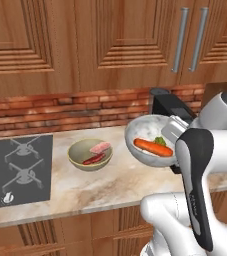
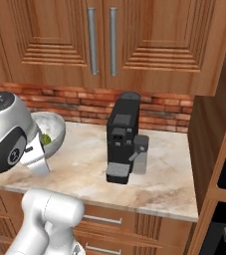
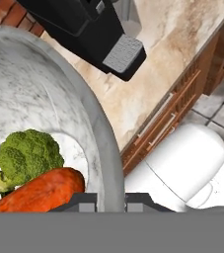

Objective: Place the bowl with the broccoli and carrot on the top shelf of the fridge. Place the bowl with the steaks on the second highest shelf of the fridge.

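Note:
My gripper (image 3: 111,201) is shut on the rim of a grey marble bowl (image 3: 39,94), which it holds tilted above the counter. Inside the bowl lie the orange carrot (image 3: 37,192) and the small green broccoli (image 3: 27,154). From the left base view the same bowl (image 1: 144,129) hangs right of centre, with the carrot (image 1: 152,147) and broccoli (image 1: 160,141) in it. An olive bowl (image 1: 76,156) with the red and pink steaks (image 1: 99,149) stands on the counter to its left. The fridge and its shelves are out of view.
A black coffee machine (image 2: 122,137) stands on the marble counter (image 2: 79,169) against the brick wall, just right of the held bowl. A dark cooktop (image 1: 17,167) lies at the counter's left end. Wooden cabinets (image 2: 104,40) hang above, and drawers run below.

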